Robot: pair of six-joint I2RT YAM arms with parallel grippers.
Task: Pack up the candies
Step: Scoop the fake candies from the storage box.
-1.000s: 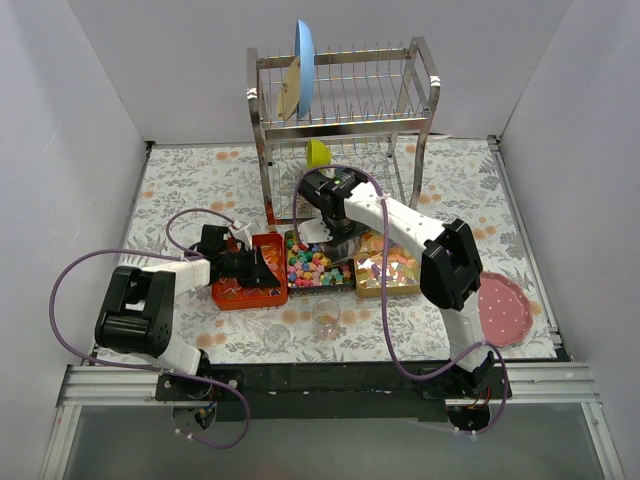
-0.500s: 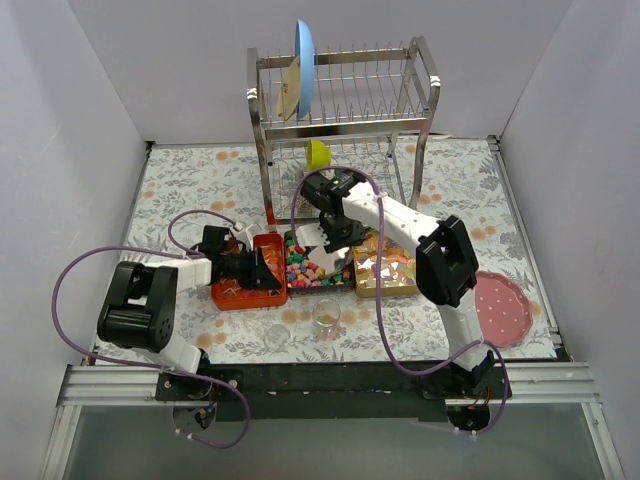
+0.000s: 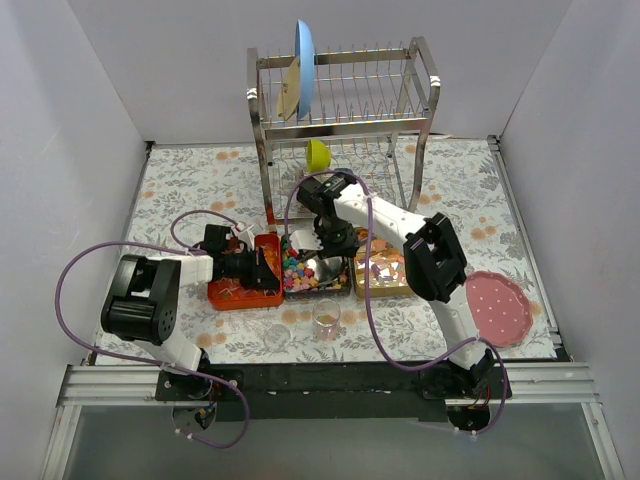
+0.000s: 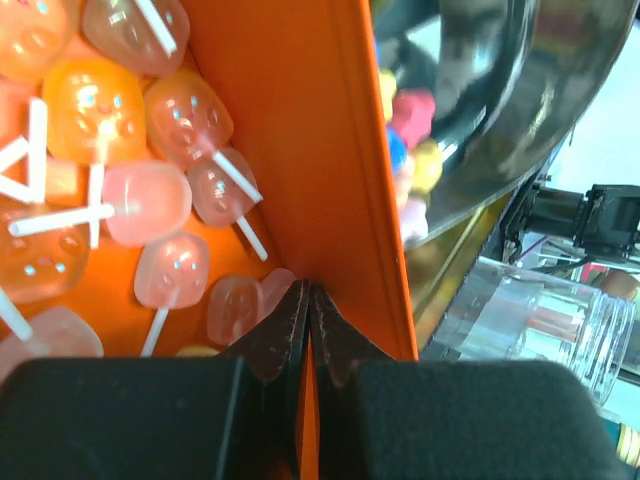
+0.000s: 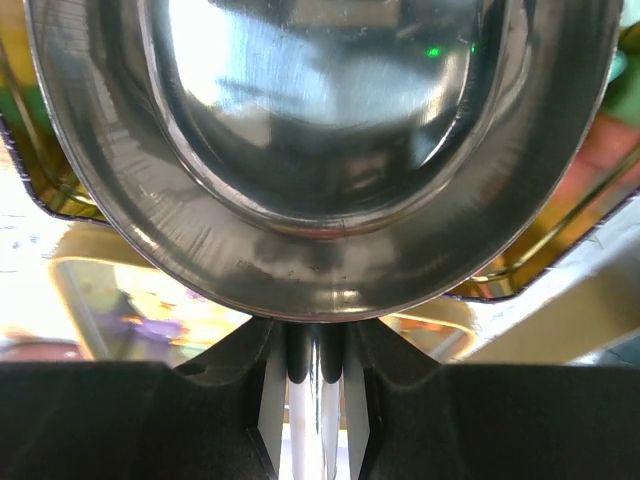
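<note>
Your left gripper (image 4: 308,310) pinches the orange tray (image 4: 330,150) by its wall. Just right of that tray the candies (image 3: 298,268) lie heaped, and your right gripper (image 5: 318,360) clamps a metal scoop (image 5: 320,150) over them. The clear glass (image 3: 326,318) in front of that tray looks mostly unfilled, so most packing seems left.

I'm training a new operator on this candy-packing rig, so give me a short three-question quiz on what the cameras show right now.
1. True or false: the left gripper is shut on the orange tray's wall.
2. What does the right gripper hold? A. a sponge B. a metal scoop C. a fork
3. Fill in: the candies lie in the tray ___ the orange tray and the gold tray.
Key: 1 true; 2 B; 3 between.
</note>
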